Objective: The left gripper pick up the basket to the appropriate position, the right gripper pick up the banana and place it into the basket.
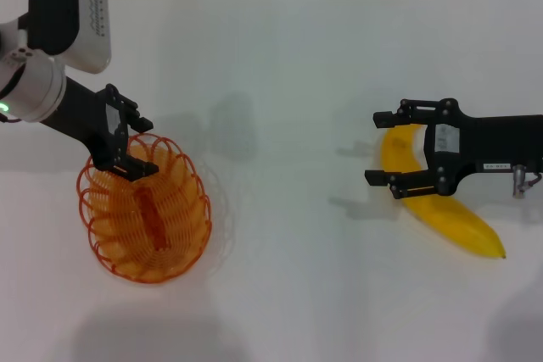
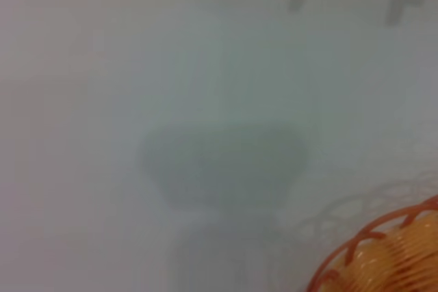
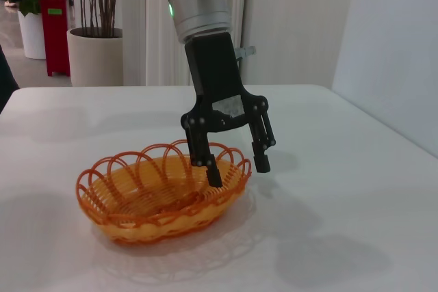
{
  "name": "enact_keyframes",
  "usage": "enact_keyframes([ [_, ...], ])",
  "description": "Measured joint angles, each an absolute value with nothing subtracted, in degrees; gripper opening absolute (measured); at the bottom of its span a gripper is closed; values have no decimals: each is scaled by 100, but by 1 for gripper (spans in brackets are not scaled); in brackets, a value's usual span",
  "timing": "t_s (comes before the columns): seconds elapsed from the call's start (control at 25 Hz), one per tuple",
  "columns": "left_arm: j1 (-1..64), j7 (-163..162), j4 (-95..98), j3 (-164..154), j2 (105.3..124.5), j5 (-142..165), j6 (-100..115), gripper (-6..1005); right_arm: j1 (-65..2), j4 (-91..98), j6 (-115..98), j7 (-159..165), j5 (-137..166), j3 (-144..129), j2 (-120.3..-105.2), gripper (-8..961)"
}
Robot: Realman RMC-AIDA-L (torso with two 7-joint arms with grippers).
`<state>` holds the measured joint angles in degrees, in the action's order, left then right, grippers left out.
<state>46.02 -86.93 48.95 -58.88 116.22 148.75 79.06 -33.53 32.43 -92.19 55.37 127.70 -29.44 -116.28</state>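
Basket (image 1: 146, 214) holds nothing, left gripper (image 1: 134, 146) jaws straddling rim

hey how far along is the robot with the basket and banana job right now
Nothing looks finished yet. The left gripper is open at the far rim of the basket, one finger inside the rim and one outside, not closed on it. The right gripper is open above the upper part of the banana, which lies on the table. Left: grasp and position the basket, lift the banana, place it inside.
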Motion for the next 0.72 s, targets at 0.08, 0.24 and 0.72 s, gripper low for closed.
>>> enact_keyframes([
  [0.08,4604,-8684,4895,-5890,11625,14876,7900,712,-3352,3243,-9220,5537,12770,-2944,-11628,834],
  [0.24,4605,-8650,4895,-5898,11630,14844,7875,697,-3349,3243,-9220,5537,12770,-2944,-11628,834],
  [0.72,4577,-8715,4914,-6330,11648,14813,7750,681,-3342,3243,-9209,5537,12770,-2944,-11628,834],
])
